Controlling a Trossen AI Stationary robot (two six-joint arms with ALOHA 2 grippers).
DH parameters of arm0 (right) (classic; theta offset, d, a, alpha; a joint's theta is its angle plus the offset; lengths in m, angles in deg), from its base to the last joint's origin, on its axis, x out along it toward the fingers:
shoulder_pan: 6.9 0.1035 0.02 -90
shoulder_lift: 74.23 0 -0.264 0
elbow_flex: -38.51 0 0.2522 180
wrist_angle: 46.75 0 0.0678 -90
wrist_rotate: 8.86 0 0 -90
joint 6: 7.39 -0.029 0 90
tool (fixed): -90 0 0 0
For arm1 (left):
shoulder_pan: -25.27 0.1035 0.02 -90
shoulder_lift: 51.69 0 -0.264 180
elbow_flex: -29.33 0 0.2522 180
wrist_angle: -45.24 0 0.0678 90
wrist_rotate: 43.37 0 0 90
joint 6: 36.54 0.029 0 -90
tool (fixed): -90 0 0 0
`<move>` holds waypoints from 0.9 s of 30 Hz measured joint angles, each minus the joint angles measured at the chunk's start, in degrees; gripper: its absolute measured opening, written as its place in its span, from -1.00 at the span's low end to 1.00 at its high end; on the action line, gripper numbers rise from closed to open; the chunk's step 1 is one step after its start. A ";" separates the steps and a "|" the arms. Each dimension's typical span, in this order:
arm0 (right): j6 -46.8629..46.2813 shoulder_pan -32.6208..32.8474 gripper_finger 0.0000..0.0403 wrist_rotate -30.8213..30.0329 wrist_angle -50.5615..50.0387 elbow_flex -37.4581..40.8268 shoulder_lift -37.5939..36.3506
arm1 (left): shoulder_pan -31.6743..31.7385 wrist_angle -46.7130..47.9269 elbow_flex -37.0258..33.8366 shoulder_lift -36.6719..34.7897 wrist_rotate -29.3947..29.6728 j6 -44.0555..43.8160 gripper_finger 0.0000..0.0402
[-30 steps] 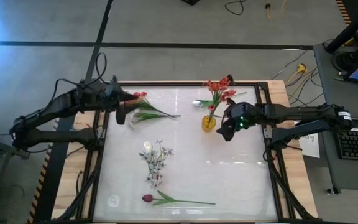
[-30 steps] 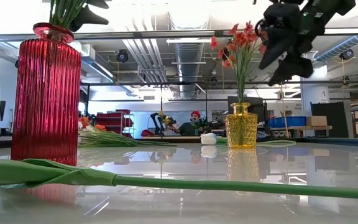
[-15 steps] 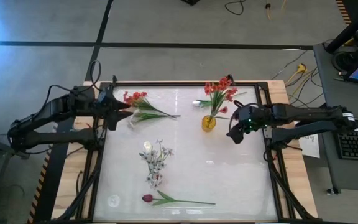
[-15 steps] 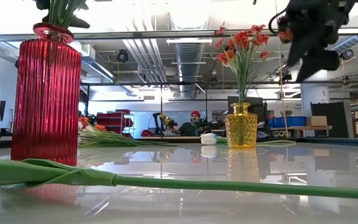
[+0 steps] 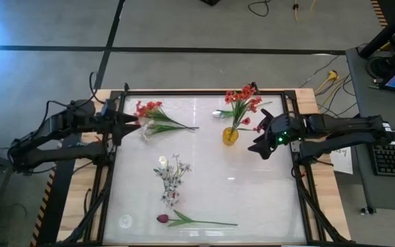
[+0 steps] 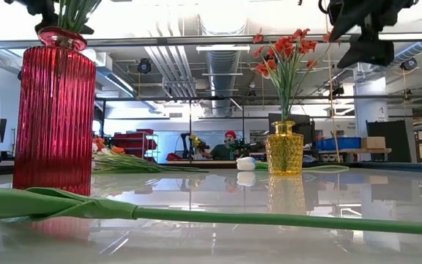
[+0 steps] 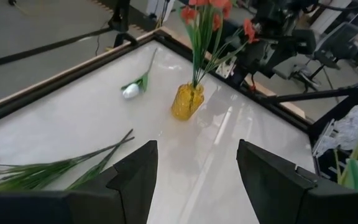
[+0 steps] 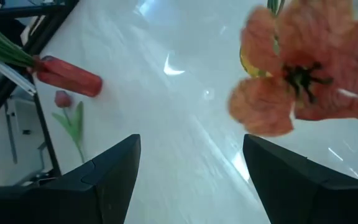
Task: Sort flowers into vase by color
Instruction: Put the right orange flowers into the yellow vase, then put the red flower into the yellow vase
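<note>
Tabletop [image 5: 252, 199] — orange-red blossoms [image 5: 242, 97] in yellow vase [image 5: 230, 135].

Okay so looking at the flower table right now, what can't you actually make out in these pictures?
- Red vase: the low view cuts off its flowers at the top edge.
- Blossom of the yellow vase's bunch: blurred in the right wrist view, too near the camera.
- White sprays: too small in the high view to count stems.
- Maroon tulip: in the low view only its stem shows; the bloom is cut off.
</note>
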 joint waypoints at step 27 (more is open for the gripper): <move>-9.38 35.60 0.24 -15.26 14.41 3.10 17.71 | 0.00 -1.12 -6.47 -4.75 -0.01 -0.24 0.03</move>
